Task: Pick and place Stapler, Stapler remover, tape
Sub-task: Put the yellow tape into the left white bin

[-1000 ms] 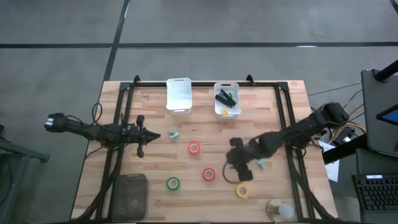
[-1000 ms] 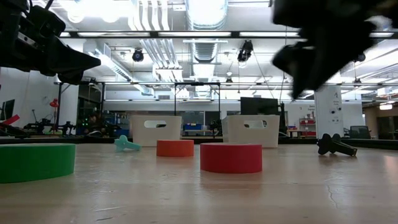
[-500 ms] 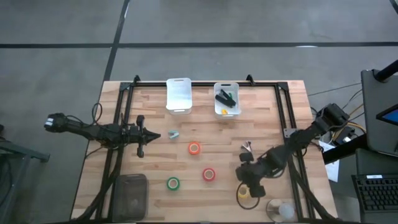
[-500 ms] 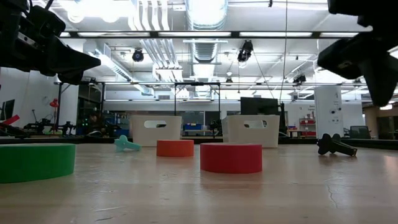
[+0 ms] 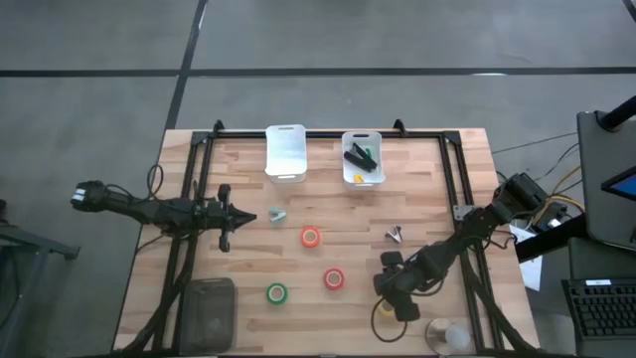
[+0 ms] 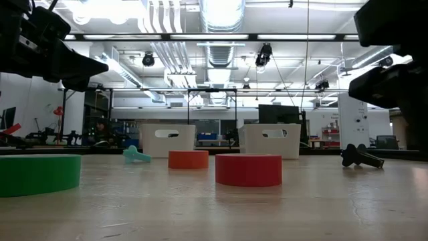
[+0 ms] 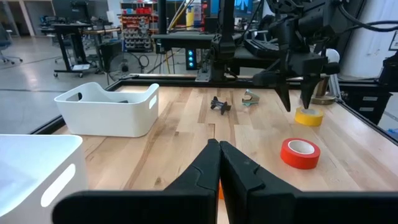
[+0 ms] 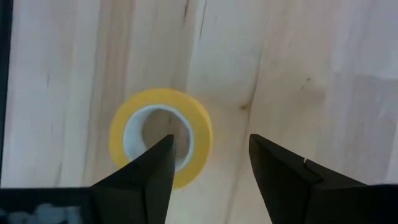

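My right gripper (image 5: 399,298) is open and hangs just over the yellow tape roll (image 8: 161,146), which lies flat on the table near the near edge. One fingertip stands over the ring's hole, the other outside it. The gripper also shows above the roll in the left wrist view (image 7: 295,93). The orange-red roll (image 5: 311,237), the red roll (image 5: 334,279) and the green roll (image 5: 276,293) lie flat mid-table. The black stapler (image 5: 358,156) lies in the right white bin (image 5: 376,139). My left gripper (image 5: 224,214) is shut and empty at the table's left.
An empty white bin (image 5: 285,151) stands at the far edge beside the stapler's bin. A teal staple remover (image 5: 277,215) and a grey one (image 5: 395,235) lie on the wood. A dark box (image 5: 209,308) stands at the near left and a clear round thing (image 5: 452,336) at the near right.
My right gripper has gone toward the table's near edge, from mid-table to over the yellow roll. The grey staple remover that it covered now shows. The rolls and my left arm have kept still.
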